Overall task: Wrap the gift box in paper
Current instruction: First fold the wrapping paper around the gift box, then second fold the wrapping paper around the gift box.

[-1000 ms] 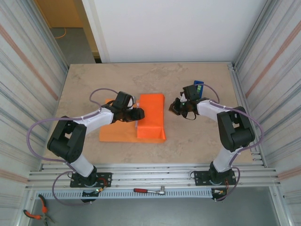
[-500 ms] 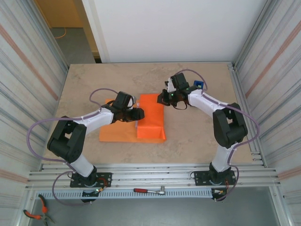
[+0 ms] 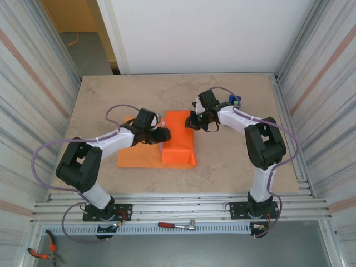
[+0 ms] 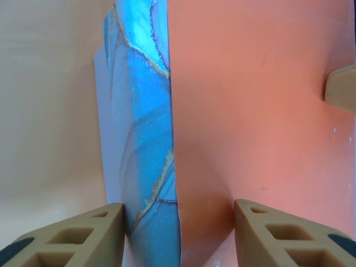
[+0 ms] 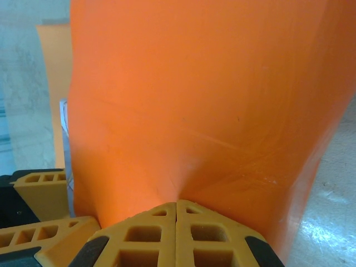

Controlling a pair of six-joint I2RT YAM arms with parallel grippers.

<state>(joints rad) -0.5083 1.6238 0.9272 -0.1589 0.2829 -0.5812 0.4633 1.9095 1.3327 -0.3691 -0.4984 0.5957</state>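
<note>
beige worktop (image 3: pixel 111 94) carried paper (image 3: pixel 179 139) folded over the gift box (image 4: pixel 139 128); left tool (image 4: pixel 178 214) gaped astride its edge, right tool (image 5: pixel 177 208) sat closed, nosing the fold; a harder push might crumple it.

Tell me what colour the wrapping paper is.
The paper is plain bright orange with no pattern, and it shows best in the right wrist view.
</note>
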